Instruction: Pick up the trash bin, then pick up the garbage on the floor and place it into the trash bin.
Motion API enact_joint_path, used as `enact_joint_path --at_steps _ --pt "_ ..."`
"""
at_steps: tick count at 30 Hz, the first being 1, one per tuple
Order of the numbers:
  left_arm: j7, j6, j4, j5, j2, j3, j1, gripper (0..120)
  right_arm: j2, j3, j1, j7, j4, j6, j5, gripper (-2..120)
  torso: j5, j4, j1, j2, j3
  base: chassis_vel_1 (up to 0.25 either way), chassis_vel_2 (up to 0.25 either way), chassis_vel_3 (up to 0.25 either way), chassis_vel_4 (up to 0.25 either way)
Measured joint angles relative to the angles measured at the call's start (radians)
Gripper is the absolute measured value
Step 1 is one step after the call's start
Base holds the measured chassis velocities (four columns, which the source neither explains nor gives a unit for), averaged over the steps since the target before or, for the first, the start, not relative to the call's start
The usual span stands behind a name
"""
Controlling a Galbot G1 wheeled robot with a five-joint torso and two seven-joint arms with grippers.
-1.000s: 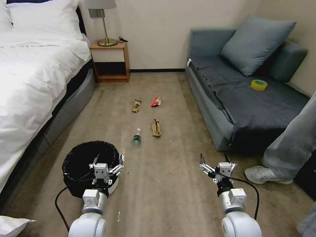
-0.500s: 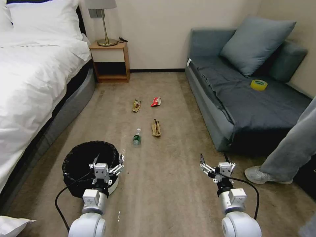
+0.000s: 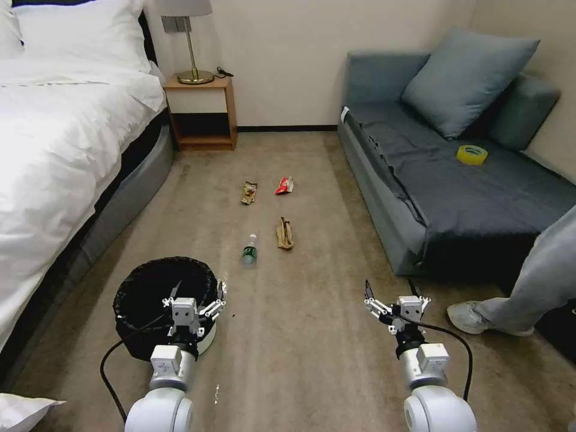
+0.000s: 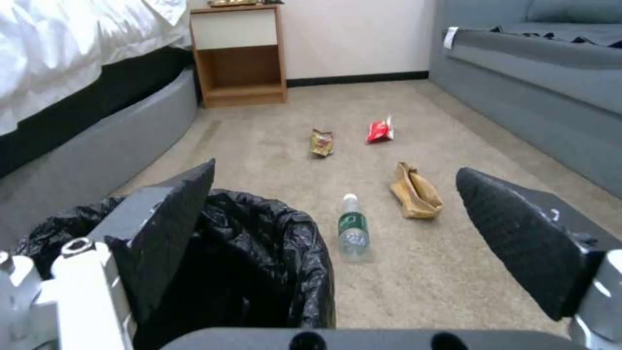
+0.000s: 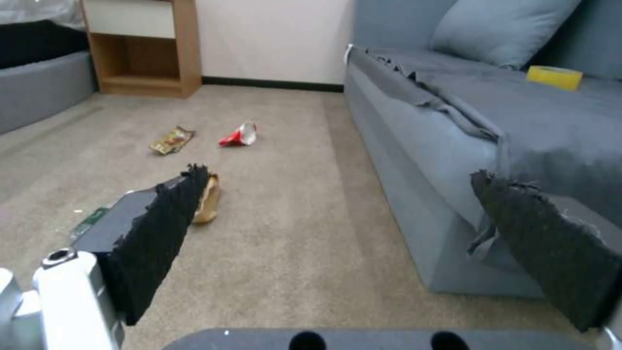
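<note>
Trash bin: the trash bin [image 3: 163, 303], low, round and white with a crinkled black bag over its rim, stood on the carpet floor [image 3: 300, 336] near the bed [image 3: 54, 156], on the robot's left.
Left gripper: the left gripper [image 3: 198, 298] hovered over the bin's near right rim with its fingers spread wide and nothing between them.
Right gripper: the right gripper [image 3: 395, 295] hung above bare carpet beside the sofa [image 3: 456, 198], fingers spread apart, empty.
Garbage: farther ahead on the floor, well apart from both grippers, lay the clear bottle [image 3: 249, 250] on its side, the tan wrapper [image 3: 284, 233] just beside it, and beyond them the gold-brown packet [image 3: 249, 192] and the red-white packet [image 3: 284, 185].
How the bin would likely handle: it looked light and stiff-walled; the bag seemed loose and slippery, so pinching wall and bag together at the rim looked the firmest hold.
How the garbage would likely handle: the bottle appeared light, smooth and apt to roll, best taken across its middle; the wrapper and packets looked thin, soft and flat to the carpet, best caught at a raised fold.
Hard to make out: the bin's inside was dark, so its contents could not be told; the left arm covered part of its near wall. In the right wrist view the bottle was mostly hidden behind a finger.
</note>
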Motion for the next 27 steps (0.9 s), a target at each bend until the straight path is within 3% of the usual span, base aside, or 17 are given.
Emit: enact_joint_path --at_steps 11,14,15,19,21,24,27 --pt "0.000 0.007 -0.003 0.000 -0.001 0.000 -0.001 100 0.002 0.000 0.000 0.000 0.007 -0.005 0.000 100 0.0000 0.0001 0.000 0.000 0.000 0.000 0.000 0.000 0.000" --pt "-0.019 0.094 -0.059 -0.001 -0.020 0.006 -0.015 100 0.030 0.010 -0.001 0.013 0.094 -0.057 -0.004 100 -0.0001 0.0000 0.000 0.000 0.000 0.000 0.000 0.000 0.000" --pt "-0.019 0.094 -0.059 -0.001 -0.020 0.006 -0.015 100 0.030 0.010 -0.001 0.013 0.094 -0.057 -0.004 100 -0.0001 0.0000 0.000 0.000 0.000 0.000 0.000 0.000 0.000" --pt "-0.053 0.250 -0.156 -0.004 -0.055 0.019 -0.040 100 0.083 0.029 -0.005 0.039 0.253 -0.154 -0.014 100 0.0000 0.0000 0.000 0.000 0.000 0.000 0.000 0.000 0.000" --pt "-0.057 0.268 -0.171 -0.007 -0.058 0.020 -0.044 100 0.091 0.032 -0.006 0.042 0.284 -0.165 -0.014 100 -0.0002 -0.0003 0.000 0.000 0.000 0.000 0.000 0.000 0.000" --pt "-0.064 0.306 -0.183 -0.027 -0.037 -0.001 -0.045 100 0.101 0.044 -0.011 0.044 0.320 -0.189 0.006 100 0.0000 0.0000 0.000 0.000 0.000 0.000 0.000 0.000 0.000" --pt "-0.090 0.392 -0.212 -0.088 0.022 -0.061 -0.050 100 0.108 0.057 -0.017 0.049 0.357 -0.209 0.033 100 -0.0008 -0.0001 0.000 0.000 0.000 0.000 0.000 0.000 0.000"
